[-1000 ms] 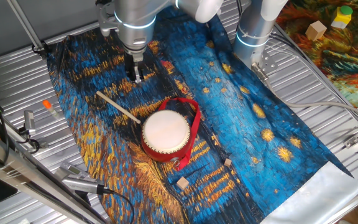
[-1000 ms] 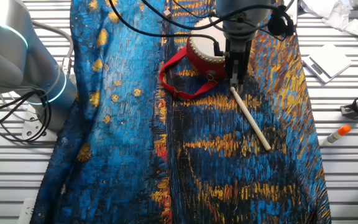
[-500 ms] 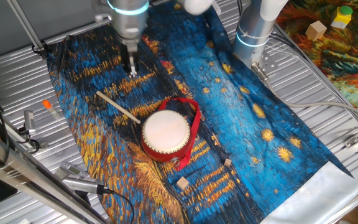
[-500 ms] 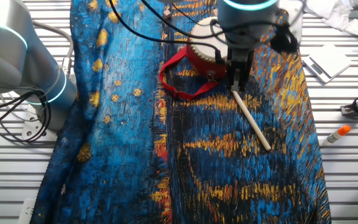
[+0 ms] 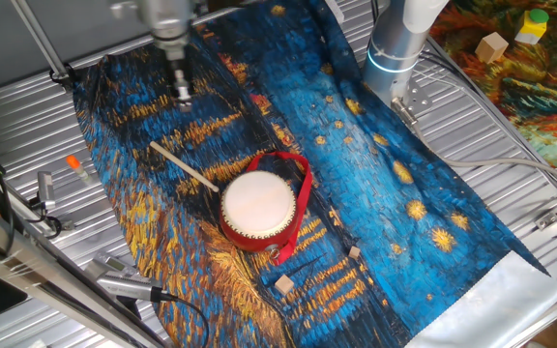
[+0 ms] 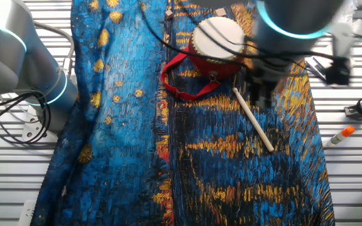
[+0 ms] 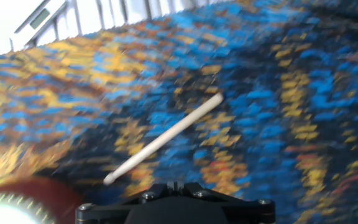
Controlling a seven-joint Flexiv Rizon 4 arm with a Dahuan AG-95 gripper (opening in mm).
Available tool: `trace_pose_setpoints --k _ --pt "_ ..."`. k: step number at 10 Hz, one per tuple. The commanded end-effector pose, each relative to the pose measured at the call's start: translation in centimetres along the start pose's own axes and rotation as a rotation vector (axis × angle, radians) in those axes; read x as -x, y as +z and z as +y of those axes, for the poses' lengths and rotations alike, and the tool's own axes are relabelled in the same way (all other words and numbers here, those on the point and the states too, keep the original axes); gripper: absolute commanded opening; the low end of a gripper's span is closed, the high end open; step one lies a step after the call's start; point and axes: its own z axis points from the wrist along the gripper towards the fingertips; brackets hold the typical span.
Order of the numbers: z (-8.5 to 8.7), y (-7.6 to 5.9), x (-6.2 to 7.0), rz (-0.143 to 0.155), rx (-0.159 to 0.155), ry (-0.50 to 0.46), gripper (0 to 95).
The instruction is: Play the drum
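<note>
The drum sits on the painted cloth, red body with a cream skin and a red ribbon strap looped beside it; it also shows in the other fixed view and at the lower left edge of the hand view. A thin wooden stick lies on the cloth just left of the drum, free of any grip. My gripper hangs blurred above the cloth, beyond the stick's far end and well away from the drum. Its jaws look closed together with nothing in them.
The starry-night cloth covers the ribbed metal table. Two small wooden blocks lie near the drum. An orange marker rests off the cloth at the left. A second arm's base stands at the back.
My gripper has swept up and away from the drum, passing over the stick toward its far end. The drum and stick have not moved.
</note>
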Motion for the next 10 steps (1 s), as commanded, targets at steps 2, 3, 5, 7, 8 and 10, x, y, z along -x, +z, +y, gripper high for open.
trace_pose_setpoints --k 2,3,5,7,8,10 --pt "-0.9 1.3 2.3 -0.04 -0.058 0.066 0.0" --pt "-1.0 2.5 2.6 -0.043 -0.058 0.067 0.0" --pt "-1.3 4.8 2.9 -0.052 -0.056 0.071 0.0" --pt "-1.3 6.3 2.9 -0.057 -0.053 0.07 0.0" --pt "-1.3 6.8 2.9 -0.061 -0.051 0.069 0.0" --pt "-1.3 7.1 2.9 -0.061 -0.052 0.068 0.0"
